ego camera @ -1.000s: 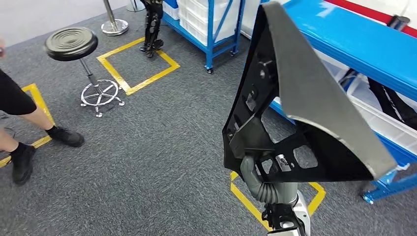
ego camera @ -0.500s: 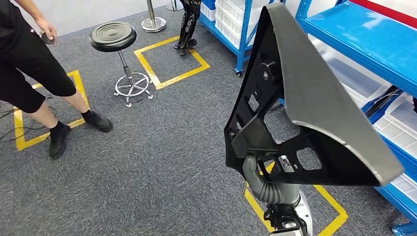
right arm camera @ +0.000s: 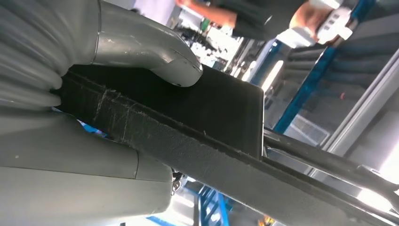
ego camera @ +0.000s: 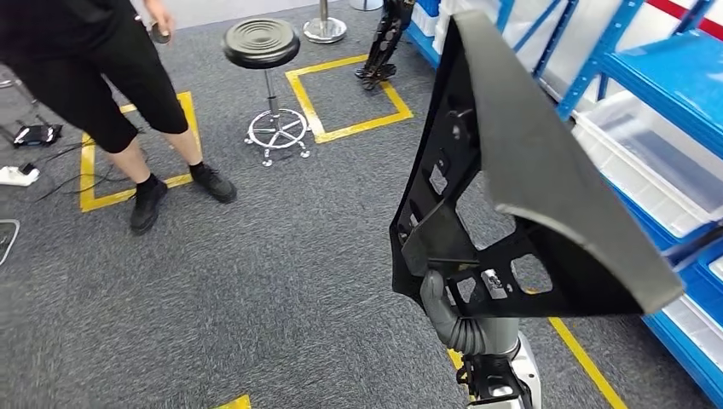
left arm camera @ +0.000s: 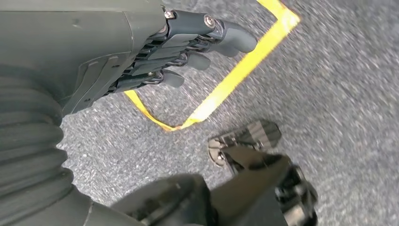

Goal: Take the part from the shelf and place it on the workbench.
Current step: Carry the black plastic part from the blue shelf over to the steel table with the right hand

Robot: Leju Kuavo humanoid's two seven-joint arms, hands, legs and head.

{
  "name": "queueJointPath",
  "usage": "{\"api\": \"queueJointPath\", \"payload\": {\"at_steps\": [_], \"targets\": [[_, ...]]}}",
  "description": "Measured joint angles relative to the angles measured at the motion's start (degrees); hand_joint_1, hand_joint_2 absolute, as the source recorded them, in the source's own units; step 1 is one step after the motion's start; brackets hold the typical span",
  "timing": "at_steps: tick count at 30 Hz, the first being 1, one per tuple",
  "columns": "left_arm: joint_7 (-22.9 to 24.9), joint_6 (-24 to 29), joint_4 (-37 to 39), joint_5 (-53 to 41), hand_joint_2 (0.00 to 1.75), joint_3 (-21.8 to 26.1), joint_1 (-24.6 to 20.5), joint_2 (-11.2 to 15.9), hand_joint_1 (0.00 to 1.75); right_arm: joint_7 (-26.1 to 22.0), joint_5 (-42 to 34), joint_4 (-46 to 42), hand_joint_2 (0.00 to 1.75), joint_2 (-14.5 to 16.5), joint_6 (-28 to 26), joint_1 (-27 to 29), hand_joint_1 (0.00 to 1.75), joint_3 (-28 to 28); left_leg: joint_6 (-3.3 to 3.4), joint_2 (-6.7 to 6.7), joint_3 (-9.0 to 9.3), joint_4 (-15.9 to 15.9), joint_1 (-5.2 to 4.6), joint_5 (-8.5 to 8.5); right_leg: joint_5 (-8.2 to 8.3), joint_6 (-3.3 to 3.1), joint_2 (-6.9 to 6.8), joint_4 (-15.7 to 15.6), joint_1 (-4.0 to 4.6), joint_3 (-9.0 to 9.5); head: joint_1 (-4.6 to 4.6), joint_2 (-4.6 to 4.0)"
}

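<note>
A large black moulded part (ego camera: 511, 170) with a grey felt face stands upright in front of me in the head view. My right hand (ego camera: 443, 311) grips its lower edge from below. In the right wrist view the grey thumb (right arm camera: 155, 47) presses on the part's black panel (right arm camera: 221, 108). My left hand (left arm camera: 188, 47) hangs over the grey carpet with its fingers curled in and nothing in them.
Blue shelving (ego camera: 665, 128) with clear bins runs along the right. A person in black (ego camera: 111, 77) stands at the far left, beside a black stool (ego camera: 263, 47). Yellow tape squares (ego camera: 349, 94) mark the grey carpet. Cables and a power strip (ego camera: 17, 175) lie at the left edge.
The whole scene has shifted: the camera has turned left, so shelf, stool and person slid rightward in the picture. The part stays held the same way in my right hand.
</note>
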Motion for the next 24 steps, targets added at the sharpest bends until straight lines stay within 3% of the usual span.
{"api": "queueJointPath", "payload": {"at_steps": [2,4,5,6,8,10,11,13,15,17,19,20,21,24], "targets": [[-0.33,0.55,-0.01,-0.11,1.75,0.0,-0.08,0.02,0.0,-0.02,0.18,-0.03,1.75,-0.01,-0.04,0.12,1.75,-0.08,0.66,-1.19,-0.19,-0.11,0.07,0.25,-3.2,-0.43,3.35,7.04,-0.15,-3.36,0.26,0.0],[-0.7,1.08,-0.02,-0.2,1.75,0.0,-0.14,0.02,0.0,-0.03,0.27,-0.03,1.75,-0.05,-0.06,0.44,1.75,-0.14,1.02,-2.63,-0.49,-0.11,-0.02,0.43,-5.7,-0.61,4.74,14.61,-0.13,-7.28,0.36,0.0],[-0.88,1.3,-0.02,-0.23,1.75,0.0,-0.13,0.02,0.0,-0.03,0.32,-0.02,1.75,-0.08,-0.06,0.61,1.75,-0.17,1.1,-3.45,-0.59,-0.11,-0.07,0.53,-5.73,-0.41,4.9,15.75,-0.1,-8.06,0.36,0.0],[-1.0,1.45,-0.01,-0.26,1.75,0.0,-0.1,0.01,0.0,-0.02,0.36,-0.02,1.75,-0.1,-0.06,0.73,1.75,-0.2,1.11,-4.27,-0.64,-0.11,-0.1,0.65,-4.78,-0.08,5.04,14.31,-0.07,-7.54,0.35,0.0],[-1.15,1.56,-0.01,-0.27,1.75,0.0,-0.08,-0.09,0.0,-0.02,0.45,-0.03,1.75,-0.11,-0.07,0.78,1.75,-0.25,0.95,-5.82,-0.69,-0.11,-0.08,0.94,-1.39,0.41,6.37,5.98,-0.01,-3.64,0.4,0.0],[-1.21,1.56,-0.01,-0.27,1.75,0.0,-0.08,-0.24,0.0,-0.03,0.5,-0.08,1.75,-0.1,-0.08,0.8,1.75,-0.28,0.48,-7.08,-0.82,-0.09,-0.22,1.21,0.89,0.12,7.88,-0.62,0.17,-0.51,0.43,0.0],[-1.23,1.57,-0.01,-0.27,1.75,0.0,-0.07,-0.29,0.0,-0.04,0.52,-0.1,1.75,-0.09,-0.08,0.81,1.75,-0.28,0.16,-7.55,-0.91,-0.16,-0.23,1.35,1.24,-0.21,8.19,-1.76,0.33,-0.04,0.41,0.0],[-1.26,1.6,0.0,-0.27,1.75,0.0,0.08,-0.3,0.0,-0.06,0.52,-0.15,1.75,-0.07,-0.07,0.81,1.75,-0.28,-0.51,-8.29,-1.12,-0.36,-0.13,1.67,1.67,-0.97,7.15,-2.05,0.35,0.18,0.38,0.0],[-1.26,1.61,0.01,-0.28,1.75,0.0,0.22,-0.29,0.0,-0.05,0.52,-0.19,1.75,0.01,-0.07,0.83,1.75,-0.28,-0.99,-6.19,-1.89,1.01,-0.2,0.63,2.25,-1.75,5.89,-2.55,-0.02,0.63,0.25,0.0],[-1.26,1.62,0.01,-0.28,1.75,0.0,0.19,-0.3,0.0,-0.05,0.51,-0.25,1.75,0.09,-0.08,0.93,1.75,-0.28,-1.42,-2.52,-4.32,6.57,-0.19,-2.89,2.53,-2.29,4.55,-2.79,-0.12,0.81,0.11,0.0],[-1.26,1.65,0.01,-0.28,1.75,-0.01,0.14,-0.36,0.0,-0.05,0.55,-0.28,1.75,0.13,-0.08,1.0,1.75,-0.27,-2.02,-1.05,-7.4,13.55,0.18,-6.1,2.51,-2.47,3.1,-2.77,0.01,0.77,0.08,0.0],[-1.26,1.68,0.01,-0.29,1.75,-0.02,0.12,-0.38,0.0,-0.05,0.58,-0.28,1.75,0.14,-0.08,0.99,1.75,-0.26,-2.31,-0.82,-8.04,15.11,0.41,-6.39,2.49,-2.47,2.38,-2.76,0.02,0.75,0.07,0.0],[-1.26,1.74,0.01,-0.3,1.75,-0.02,0.13,-0.4,0.0,-0.05,0.6,-0.28,1.75,0.15,-0.08,0.99,1.75,-0.25,-2.57,-0.57,-7.59,14.53,0.65,-5.68,2.43,-2.42,1.71,-2.74,-0.02,0.75,0.04,0.0],[-1.26,1.92,0.01,-0.33,1.75,-0.02,0.02,-0.42,0.0,-0.03,0.66,-0.28,1.75,0.16,-0.08,0.95,1.75,-0.25,-3.03,2.07,-1.74,4.27,1.11,-1.43,1.81,-1.62,0.06,-2.33,0.07,0.91,0.04,0.0]]}}
